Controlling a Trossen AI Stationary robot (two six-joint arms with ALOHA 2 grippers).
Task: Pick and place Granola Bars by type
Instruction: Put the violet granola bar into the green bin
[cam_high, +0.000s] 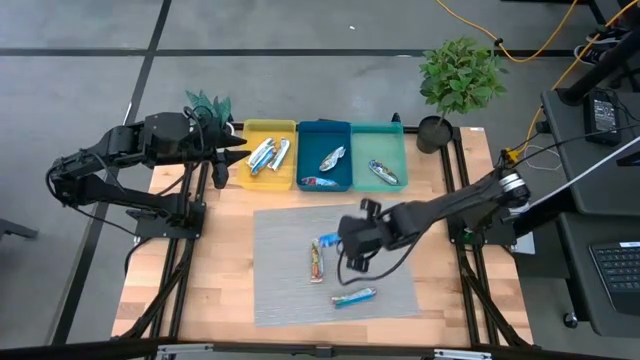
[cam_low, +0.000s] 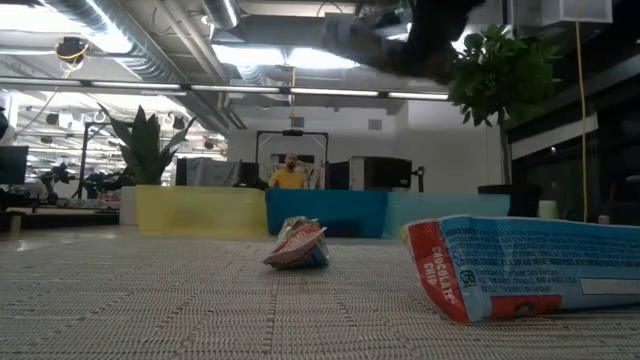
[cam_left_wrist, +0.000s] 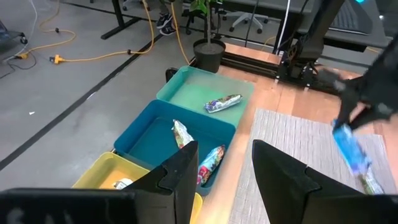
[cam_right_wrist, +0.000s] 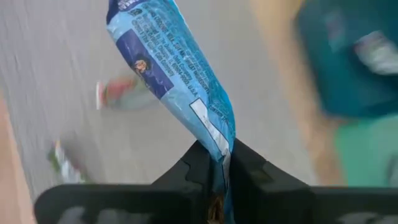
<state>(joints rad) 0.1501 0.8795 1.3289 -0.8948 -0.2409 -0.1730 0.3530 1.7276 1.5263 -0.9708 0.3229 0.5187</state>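
Observation:
My right gripper (cam_high: 345, 243) hovers over the grey mat (cam_high: 280, 235), shut on a bright blue granola bar (cam_high: 328, 240). A red-orange multicoloured bar (cam_high: 316, 260) and another blue bar (cam_high: 353, 296) lie flat on the mat. My left gripper (cam_high: 236, 153) is open and waits by the yellow tray (cam_high: 268, 128), which holds silver bars (cam_high: 266, 155). The blue tray (cam_high: 325, 128) holds two bars (cam_high: 332, 158). One bar (cam_high: 382, 171) lies in the teal tray (cam_high: 378, 130). My right gripper pinches the blue bar between its two fingers (cam_right_wrist: 198, 163) at one end of the wrapper (cam_right_wrist: 219, 144). It comes slanting from above and from the table's right. The bar's remaining length sticks out past the fingertips (cam_right_wrist: 168, 59), hanging below the gripper (cam_left_wrist: 348, 146), lifted off the mat.
The three trays stand side by side along the table's far edge. A potted plant (cam_high: 458, 80) stands at the far right corner and a smaller green plant (cam_high: 207, 103) at the far left. Bare wood lies left of the mat (cam_high: 200, 270).

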